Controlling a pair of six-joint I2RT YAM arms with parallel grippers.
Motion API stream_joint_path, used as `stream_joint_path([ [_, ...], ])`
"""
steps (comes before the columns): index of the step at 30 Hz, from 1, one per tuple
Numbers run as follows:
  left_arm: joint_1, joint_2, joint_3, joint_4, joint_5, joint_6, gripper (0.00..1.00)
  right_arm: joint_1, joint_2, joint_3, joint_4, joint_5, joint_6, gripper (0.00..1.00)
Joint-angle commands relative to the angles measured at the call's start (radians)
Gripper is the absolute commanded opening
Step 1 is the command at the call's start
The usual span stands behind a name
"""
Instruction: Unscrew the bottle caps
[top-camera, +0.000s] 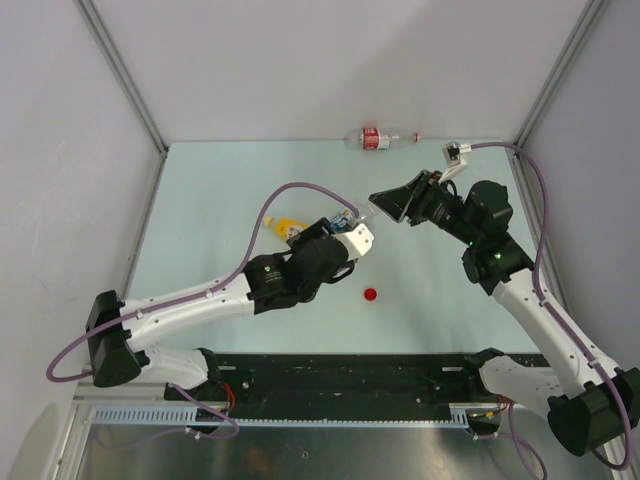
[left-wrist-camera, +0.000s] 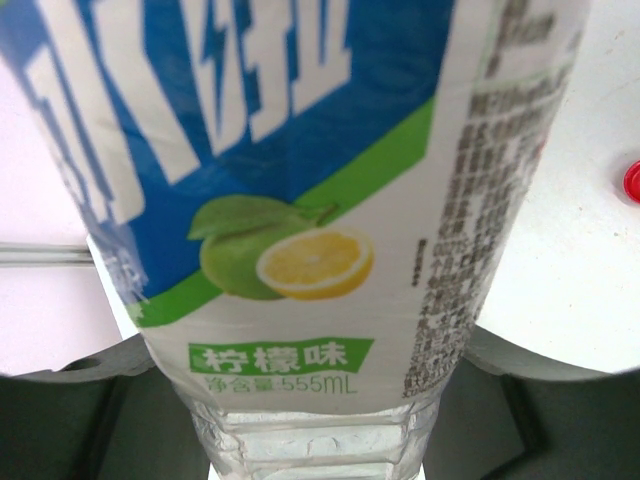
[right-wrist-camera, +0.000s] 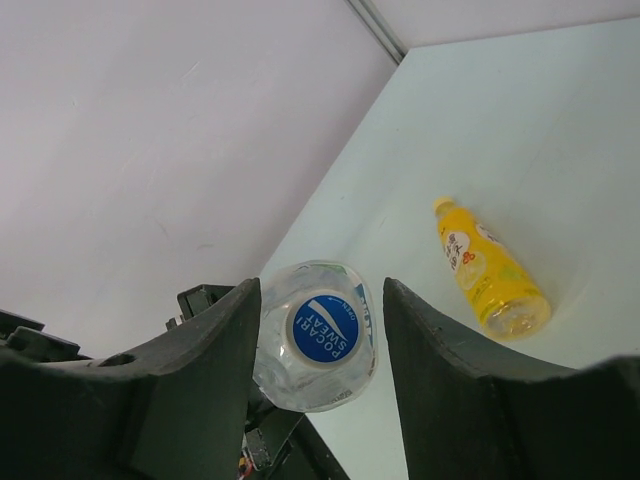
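My left gripper (top-camera: 352, 238) is shut on a clear bottle (left-wrist-camera: 300, 250) with a blue, white and green lemon label, holding it off the table with its neck towards the right arm. The bottle's clear cap with a blue disc on top sits between the fingers of my right gripper (right-wrist-camera: 320, 340), whose jaws stand apart on either side of it with gaps showing. A yellow bottle (right-wrist-camera: 490, 270) with its yellow cap (right-wrist-camera: 441, 205) on lies on the table behind my left gripper. A loose red cap (top-camera: 371, 295) rests on the table. A slim clear bottle with a red label (top-camera: 380, 138) lies at the back edge.
Grey walls and metal frame posts close in the pale green table (top-camera: 220, 200) on three sides. A purple cable (top-camera: 290, 190) loops over the left arm. A small white camera sits on the right arm.
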Motion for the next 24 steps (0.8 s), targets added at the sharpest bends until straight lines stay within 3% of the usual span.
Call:
stream_joint_path([
  [1,-0.006,-0.006,0.015,0.023,-0.029,0.018,0.0,0.011,0.01,0.007,0.012,-0.002,0.015,0.56],
  [9,-0.006,-0.01,0.015,0.023,-0.029,0.017,0.0,0.017,0.02,0.007,0.01,-0.011,0.023,0.54],
  [11,-0.006,-0.01,0.015,0.023,-0.03,0.018,0.0,0.018,0.018,0.007,0.01,-0.011,0.023,0.45],
  [17,-0.006,-0.008,0.013,0.022,-0.029,0.018,0.0,0.016,0.01,0.007,0.007,-0.011,0.014,0.05],
  [24,-0.005,-0.035,0.01,0.024,0.061,0.012,0.0,0.014,-0.005,-0.006,0.05,-0.047,-0.013,0.0],
])
